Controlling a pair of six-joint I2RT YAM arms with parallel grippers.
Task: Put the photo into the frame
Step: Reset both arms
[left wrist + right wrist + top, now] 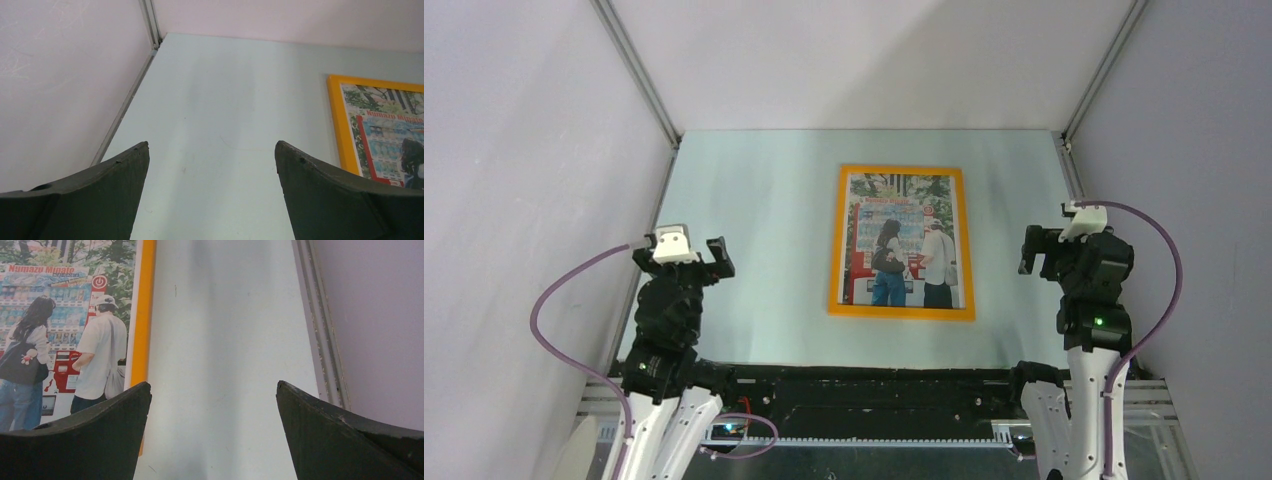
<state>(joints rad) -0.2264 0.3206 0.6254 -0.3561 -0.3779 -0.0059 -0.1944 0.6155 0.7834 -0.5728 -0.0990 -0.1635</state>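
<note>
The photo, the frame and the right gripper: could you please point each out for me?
the photo (902, 240), top external view, middle of the print.
the frame (838, 240), top external view, its left orange bar.
the right gripper (213, 383), right wrist view, midway between its open fingertips.

The left arm (667, 320) rises from its base on the left and folds forward at the elbow, wrist nearly level and pointing forward. The left gripper (211, 144) has its jaws spread wide. The right arm (1092, 310) mirrors it, upright and elbow bent, wrist turned forward, and the right gripper (213, 384) is spread just as wide.
</note>
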